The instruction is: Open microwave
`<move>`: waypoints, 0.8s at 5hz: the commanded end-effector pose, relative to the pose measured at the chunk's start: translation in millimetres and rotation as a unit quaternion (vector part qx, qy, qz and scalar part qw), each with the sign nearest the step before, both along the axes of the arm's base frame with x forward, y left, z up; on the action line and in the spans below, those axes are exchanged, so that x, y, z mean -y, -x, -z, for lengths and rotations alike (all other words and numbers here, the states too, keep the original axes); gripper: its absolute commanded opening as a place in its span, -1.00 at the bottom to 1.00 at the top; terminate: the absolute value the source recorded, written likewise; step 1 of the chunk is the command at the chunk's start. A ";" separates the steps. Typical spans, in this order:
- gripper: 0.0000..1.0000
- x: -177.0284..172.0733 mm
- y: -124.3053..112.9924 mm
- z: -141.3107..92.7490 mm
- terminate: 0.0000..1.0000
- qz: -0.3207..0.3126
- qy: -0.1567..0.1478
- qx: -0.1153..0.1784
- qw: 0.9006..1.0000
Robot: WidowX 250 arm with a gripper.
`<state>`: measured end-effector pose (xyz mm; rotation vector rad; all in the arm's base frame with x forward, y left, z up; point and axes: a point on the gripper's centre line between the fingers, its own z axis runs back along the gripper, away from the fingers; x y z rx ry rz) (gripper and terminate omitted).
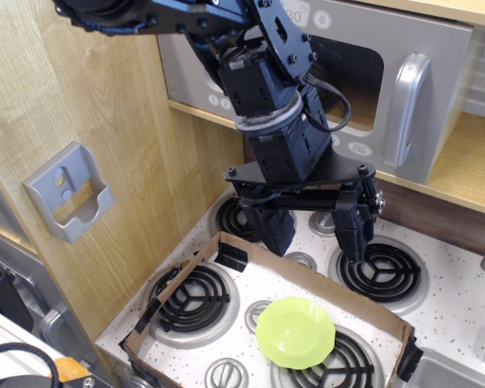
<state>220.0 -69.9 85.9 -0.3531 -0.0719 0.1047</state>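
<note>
A speckled white toy stove forms the worktop (461,299), set against wood panels. Nearest lies a green plate (295,332) inside a low cardboard frame (307,275) among black burners. Above the far burners hangs the end effector (315,234), its fingers spread apart and holding nothing. Farther back and higher, on a shelf, sits the microwave (436,48), its door shut, its silver handle (407,109) up and to the right of the end effector. A grey bracket (69,192) is on the left wall.

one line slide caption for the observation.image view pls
Open gripper hovers above the toy stove, below the closed microwave and its silver handle.
</note>
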 end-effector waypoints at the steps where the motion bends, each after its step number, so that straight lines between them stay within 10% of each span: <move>1: 1.00 0.0 0.0 0.0 -1.00 0.000 0.000 0.000 1.000; 4: 1.00 39.3 -34.0 -13.7 -1.00 -0.025 -0.108 0.041 0.993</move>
